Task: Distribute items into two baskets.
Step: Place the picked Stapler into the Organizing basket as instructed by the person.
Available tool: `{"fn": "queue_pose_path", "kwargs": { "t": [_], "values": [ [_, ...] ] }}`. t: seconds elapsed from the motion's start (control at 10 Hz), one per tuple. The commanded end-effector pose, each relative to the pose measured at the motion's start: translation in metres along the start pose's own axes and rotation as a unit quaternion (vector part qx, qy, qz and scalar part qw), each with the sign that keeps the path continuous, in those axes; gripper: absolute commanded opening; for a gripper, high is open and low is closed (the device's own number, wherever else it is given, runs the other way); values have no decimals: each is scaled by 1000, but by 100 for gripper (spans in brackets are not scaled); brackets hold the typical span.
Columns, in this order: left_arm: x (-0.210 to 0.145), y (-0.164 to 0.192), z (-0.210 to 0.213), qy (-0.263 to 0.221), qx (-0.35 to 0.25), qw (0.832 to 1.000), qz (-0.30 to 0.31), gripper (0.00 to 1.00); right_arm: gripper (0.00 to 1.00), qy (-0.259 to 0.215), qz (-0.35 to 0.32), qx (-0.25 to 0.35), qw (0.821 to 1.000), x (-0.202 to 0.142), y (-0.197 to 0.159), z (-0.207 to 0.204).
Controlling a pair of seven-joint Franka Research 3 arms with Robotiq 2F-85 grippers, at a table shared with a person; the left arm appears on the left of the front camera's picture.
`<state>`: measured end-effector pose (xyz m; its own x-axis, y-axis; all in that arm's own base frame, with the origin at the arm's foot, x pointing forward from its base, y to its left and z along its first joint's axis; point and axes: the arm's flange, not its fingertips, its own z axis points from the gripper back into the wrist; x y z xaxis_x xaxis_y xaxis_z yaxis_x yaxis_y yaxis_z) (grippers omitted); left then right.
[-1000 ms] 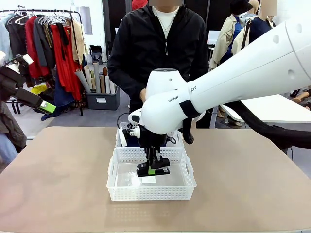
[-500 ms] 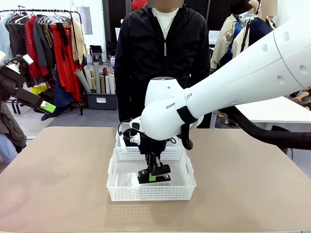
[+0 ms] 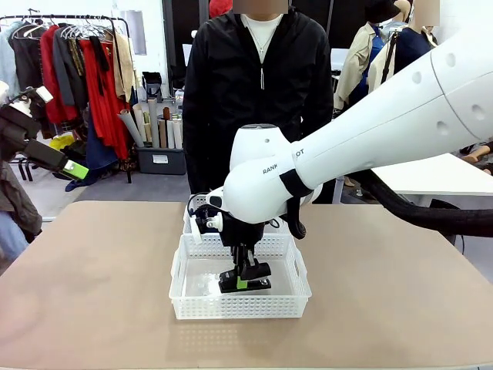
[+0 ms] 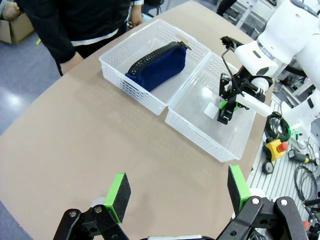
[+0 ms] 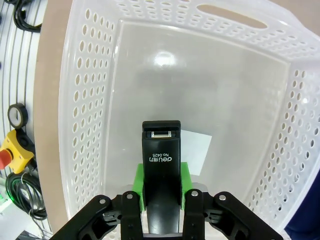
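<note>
The tan bench fronts a clothes rack; the right pincer pinches the stapler, the left pincer is spread.

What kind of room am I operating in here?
Probably a robot lab or workshop with clothing props: a clothes rack stands behind the person, and an emergency stop button and cables sit beside the table.

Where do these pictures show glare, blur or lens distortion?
Right wrist view: a bright glare spot on the near basket's floor, walls bowed by the wide lens, stapler sharp. Left wrist view: table edge curved, a smaller glare in the same basket, pouch clear. Front view: even light, soft shadow under the basket, nothing blurred on the table.
</note>
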<state>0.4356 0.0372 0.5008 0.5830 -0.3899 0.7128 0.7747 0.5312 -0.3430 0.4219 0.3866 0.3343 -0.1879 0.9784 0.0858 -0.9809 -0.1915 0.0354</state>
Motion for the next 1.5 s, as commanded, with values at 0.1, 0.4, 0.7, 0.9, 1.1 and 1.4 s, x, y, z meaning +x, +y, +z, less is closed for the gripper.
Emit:
{"fn": "queue_pose_path", "kwargs": {
  "t": [0.1, 0.4, 0.7, 0.9, 1.1, 1.4],
  "values": [
    [-2, -2, 1, 6, 2, 1000, -3, 100, 55, 0, -8, 2, 1000, 3, -4, 7],
    [-2, -2, 1, 6, 2, 1000, -3, 100, 100, -11, -19, -10, 1000, -4, 0, 19],
    [-2, -2, 1, 6, 2, 1000, -3, 100, 100, -23, -44, -16, 999, -11, 11, 37],
    [-2, -2, 1, 6, 2, 1000, -3, 100, 100, -18, -46, -21, 999, -13, 16, 44],
    [-2, -2, 1, 6, 2, 1000, -3, 100, 100, -18, -34, -23, 999, -9, 4, 43],
    [-2, -2, 1, 6, 2, 1000, -3, 100, 100, -18, -34, -23, 999, -9, 4, 43]
  ]
}}
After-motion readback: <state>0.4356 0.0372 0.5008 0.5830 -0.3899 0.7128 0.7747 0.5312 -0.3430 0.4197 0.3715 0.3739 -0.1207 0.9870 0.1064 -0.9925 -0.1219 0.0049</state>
